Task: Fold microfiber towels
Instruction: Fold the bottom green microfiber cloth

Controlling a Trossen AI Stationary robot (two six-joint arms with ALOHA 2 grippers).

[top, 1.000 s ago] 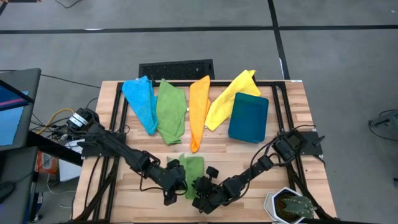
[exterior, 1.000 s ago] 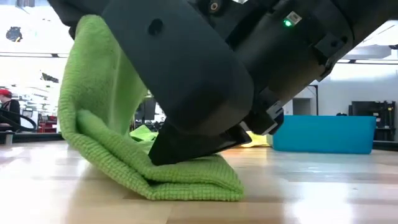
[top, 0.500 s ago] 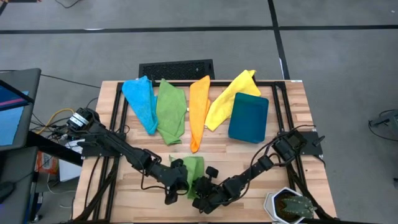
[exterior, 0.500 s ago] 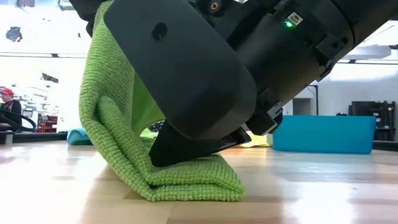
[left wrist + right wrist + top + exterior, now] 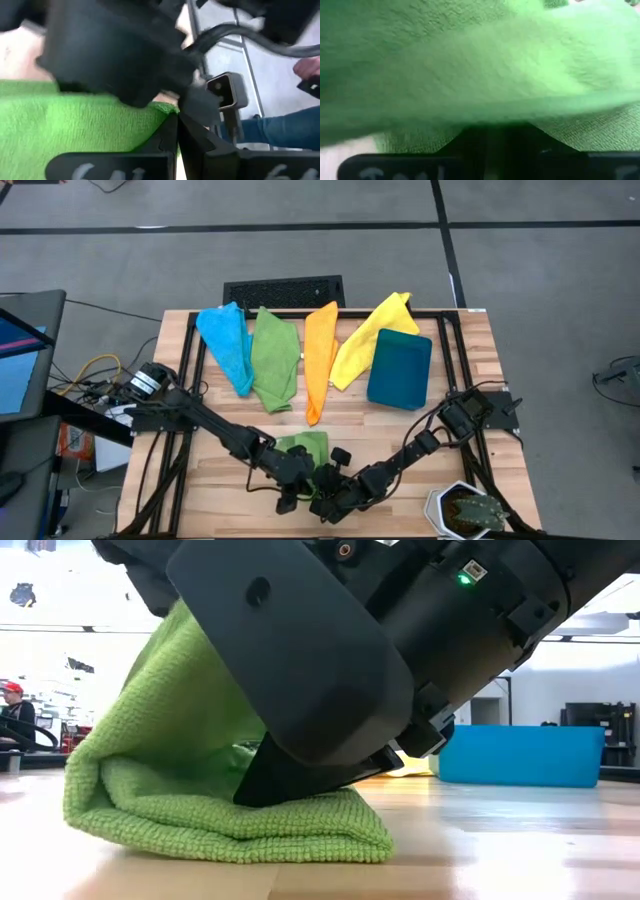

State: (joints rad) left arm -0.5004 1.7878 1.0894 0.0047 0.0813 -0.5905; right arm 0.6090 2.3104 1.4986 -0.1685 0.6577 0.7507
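A green microfiber towel (image 5: pixel 306 448) lies part-folded at the table's near middle, and in the low view (image 5: pixel 210 810) its lower layers rest on the wood. My left gripper (image 5: pixel 295 482) is shut on the towel's raised part, up at the low view's top left (image 5: pixel 140 575). My right gripper (image 5: pixel 322 498) is partly open, its tips low on the towel (image 5: pixel 270 790). Light blue (image 5: pixel 226 345), green (image 5: pixel 274 360), orange (image 5: pixel 319 358) and yellow (image 5: pixel 362 340) towels lie in a row at the back. My left gripper pinches the towel's raised edge (image 5: pixel 150 117) between its two fingers. The cloth slopes down from the hold to a rounded fold (image 5: pixel 85 805) on the table. My right gripper presses its parted fingertips (image 5: pixel 262 790), slanting down from the right, on the towel's lower layers (image 5: pixel 320 825), which lie flat on the wood.
A dark teal bin (image 5: pixel 399 368) stands at the back right, partly on the yellow towel. A potted plant (image 5: pixel 466 511) sits at the near right corner. A black grille (image 5: pixel 283 290) lies behind the table. A person shows beyond the table (image 5: pixel 295 127).
My left gripper has gone toward the table's right edge and my right gripper, carrying the towel's raised edge. That part stood nearly upright and now leans over the lower layers, with the fold bulging out on the table. My right gripper has kept still.
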